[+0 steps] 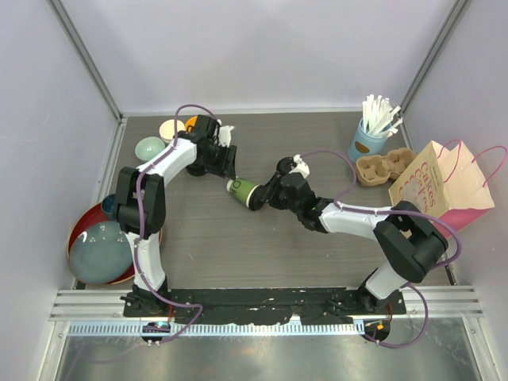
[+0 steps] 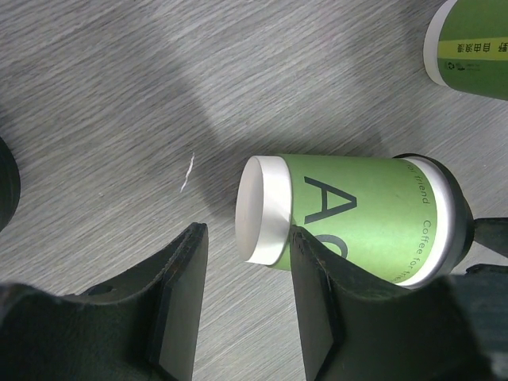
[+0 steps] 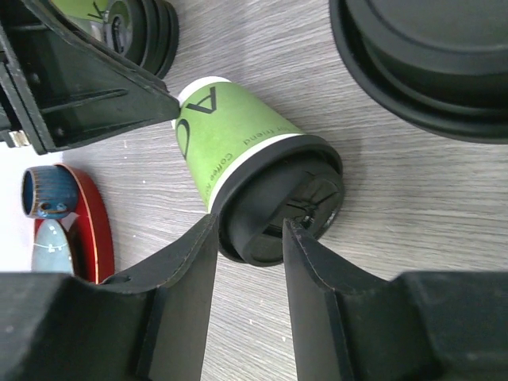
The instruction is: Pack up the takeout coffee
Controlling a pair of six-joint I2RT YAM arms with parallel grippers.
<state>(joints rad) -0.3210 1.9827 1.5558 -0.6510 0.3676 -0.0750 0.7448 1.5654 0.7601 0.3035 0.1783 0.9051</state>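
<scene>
Top external view shows one green cup (image 1: 242, 190) lying on its side on the table (image 1: 206, 246), near the middle, between the two arms. Its black lid (image 3: 278, 206) is already on and looks fully seated, though I cannot check the whole rim. The right gripper (image 1: 266, 193) is at the lid end. Its fingers stand a little apart at the edge of the lid, and I do not see them pressing on it. The left gripper (image 1: 228, 168) is at the base end, also with the fingers apart and closed on nothing. One fingertip comes just to the white base of the cup.

A second green cup (image 2: 468, 48) lies close by, near the left gripper, and the right wrist view shows a black lid (image 3: 147, 32) on it too.

The cardboard carrier (image 1: 385, 168) and the paper bag (image 1: 440, 186) are well apart from both cups, at the right side of the table. No cup is seen in either of them.

So I judge the lids are done, but the packing itself is not yet begun. Both cups must be stood up, placed in the carrier and brought to the bag.
</scene>
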